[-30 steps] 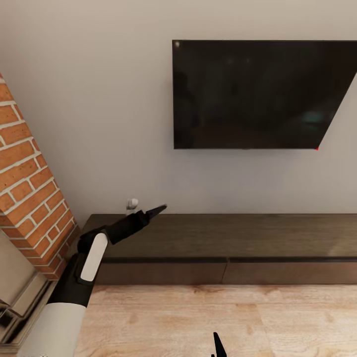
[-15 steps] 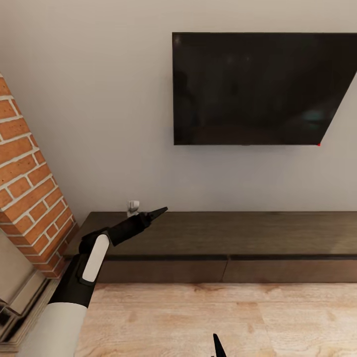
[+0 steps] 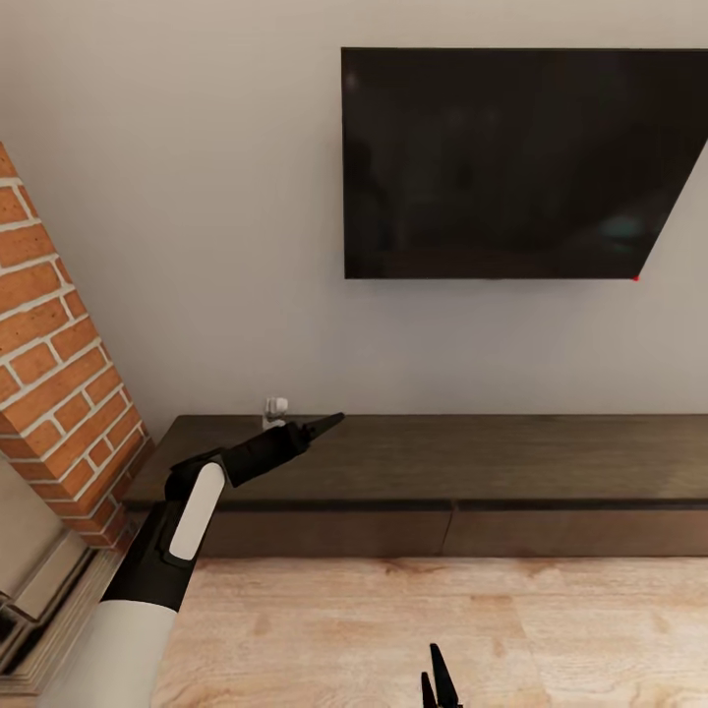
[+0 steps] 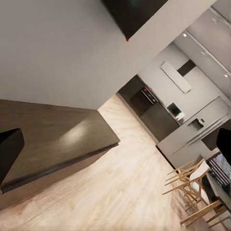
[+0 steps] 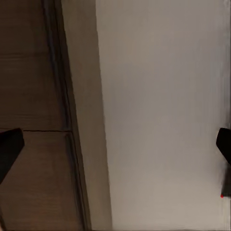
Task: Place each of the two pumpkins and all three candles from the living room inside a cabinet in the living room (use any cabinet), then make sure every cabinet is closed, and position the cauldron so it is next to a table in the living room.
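Cabinet (image 3: 442,472) below wall television (image 3: 511,162); brick column (image 3: 59,374) beside left tool (image 3: 324,425).

Long low dark-brown wood cabinet (image 3: 462,462), matt, grained; pale wood-plank floor (image 3: 393,629), smooth; red brick column (image 3: 59,364), rough; black TV (image 3: 511,162), glossy.

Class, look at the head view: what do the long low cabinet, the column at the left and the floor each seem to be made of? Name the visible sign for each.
The cabinet: apparently dark-brown wood with a matte finish, faint grain along its top. The column: brick, by its orange-red blocks and pale mortar lines. The floor: light wood planks, grain and joints showing; possibly laminate.
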You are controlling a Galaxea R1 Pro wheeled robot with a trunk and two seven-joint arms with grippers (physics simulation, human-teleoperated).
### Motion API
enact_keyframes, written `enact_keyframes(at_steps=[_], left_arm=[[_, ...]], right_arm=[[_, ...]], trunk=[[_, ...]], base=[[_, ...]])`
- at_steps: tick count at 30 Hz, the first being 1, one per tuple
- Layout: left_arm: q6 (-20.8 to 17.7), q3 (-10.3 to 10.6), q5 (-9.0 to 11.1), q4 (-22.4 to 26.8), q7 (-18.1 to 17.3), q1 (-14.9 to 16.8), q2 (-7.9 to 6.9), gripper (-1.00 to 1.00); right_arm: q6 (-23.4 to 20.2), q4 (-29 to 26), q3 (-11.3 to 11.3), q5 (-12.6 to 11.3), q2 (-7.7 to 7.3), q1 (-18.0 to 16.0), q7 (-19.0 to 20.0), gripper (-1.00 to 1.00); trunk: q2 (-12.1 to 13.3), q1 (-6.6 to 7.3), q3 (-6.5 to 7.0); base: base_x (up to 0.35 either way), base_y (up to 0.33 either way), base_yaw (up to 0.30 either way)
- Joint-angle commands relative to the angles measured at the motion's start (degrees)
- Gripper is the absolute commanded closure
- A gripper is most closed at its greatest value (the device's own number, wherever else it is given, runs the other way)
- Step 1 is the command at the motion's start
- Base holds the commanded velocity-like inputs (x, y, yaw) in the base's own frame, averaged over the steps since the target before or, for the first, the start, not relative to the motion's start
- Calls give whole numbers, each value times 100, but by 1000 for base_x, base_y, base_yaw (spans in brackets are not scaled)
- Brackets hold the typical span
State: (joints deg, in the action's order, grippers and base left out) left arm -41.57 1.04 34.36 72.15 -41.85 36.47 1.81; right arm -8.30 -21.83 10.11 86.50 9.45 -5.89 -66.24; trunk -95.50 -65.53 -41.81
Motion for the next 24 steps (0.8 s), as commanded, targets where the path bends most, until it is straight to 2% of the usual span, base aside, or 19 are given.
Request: enact_keyframes(at_steps=[1, 3, 7, 9, 10, 11, 15, 24], left_arm=[[0, 0, 3, 4, -1, 0, -1, -100], [0, 1, 7, 18, -5, 0, 1, -100], [0, 3, 13, 41, -7, 0, 56, -100], [0, 6, 15, 47, -7, 0, 88, -100], [0, 6, 16, 46, -7, 0, 91, -100], [0, 8, 17, 45, -7, 0, 95, -100], [0, 7, 18, 47, -7, 0, 99, -100], [0, 1, 27, 64, -25, -33, 100, -100]], right_arm=[[6, -41, -2, 0, -1, -1, -26, -100], [16, -226, -6, 5, -3, -41, -61, -100], [-14, -401, 3, 61, 18, -342, 84, -100], [-26, -408, 7, 79, 27, -875, 583, -100], [-27, -403, 6, 79, 30, -997, 752, -100], [-29, -393, 3, 75, 34, -1264, 1214, -100], [11, -373, 0, 50, 38, -1515, 1828, -100], [-10, -323, 38, 29, 29, -1553, 1853, -100]], trunk=[[-42, -23, -19], [-122, -67, -54], [-282, -154, -126], [-362, -198, -162], [-403, -220, -180], [-443, -242, -198], [-603, -330, -270], [-923, -505, -413]], base=[[0, 0, 0], [0, 0, 0], [0, 0, 0], [0, 0, 0], [0, 0, 0], [0, 0, 0], [0, 0, 0], [0, 0, 0]])
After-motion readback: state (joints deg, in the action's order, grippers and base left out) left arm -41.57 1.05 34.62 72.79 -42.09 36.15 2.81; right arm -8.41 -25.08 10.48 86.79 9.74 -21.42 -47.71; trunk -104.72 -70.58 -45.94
